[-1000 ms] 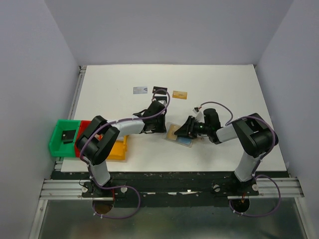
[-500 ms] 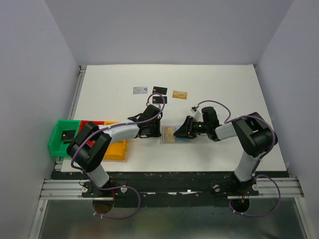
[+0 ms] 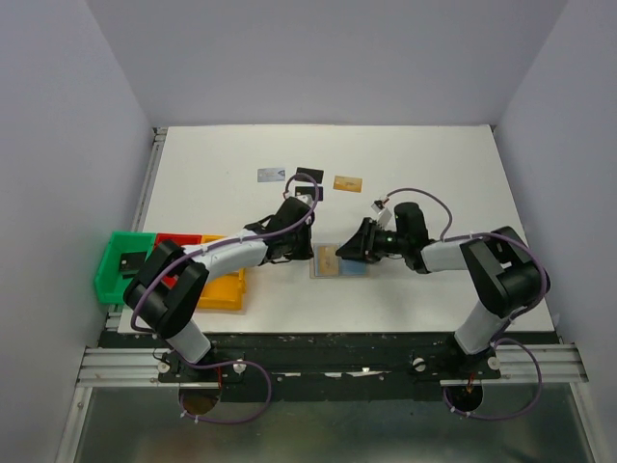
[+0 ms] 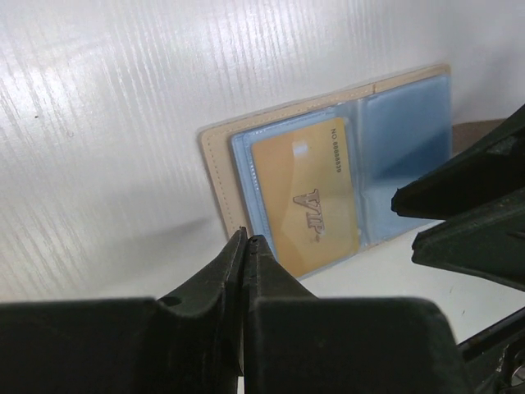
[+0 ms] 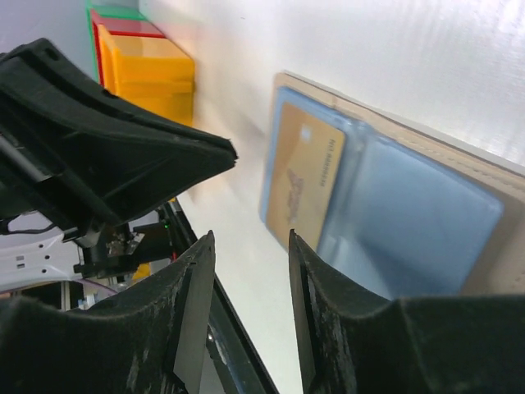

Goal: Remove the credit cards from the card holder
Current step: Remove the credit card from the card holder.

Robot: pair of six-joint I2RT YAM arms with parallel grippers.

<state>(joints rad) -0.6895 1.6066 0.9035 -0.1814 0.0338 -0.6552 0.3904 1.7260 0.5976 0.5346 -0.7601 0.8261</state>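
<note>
Card holder lay open and flat, two light-blue panels up, tan border showing. VIP gold card sat in one pocket. Well beyond it, loose in a row: silvery-white card, black card, plain gold card.

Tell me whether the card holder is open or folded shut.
The card holder is open and spread flat: both light-blue panels face up. A gold card sits in one pocket; the other looks empty.
</note>
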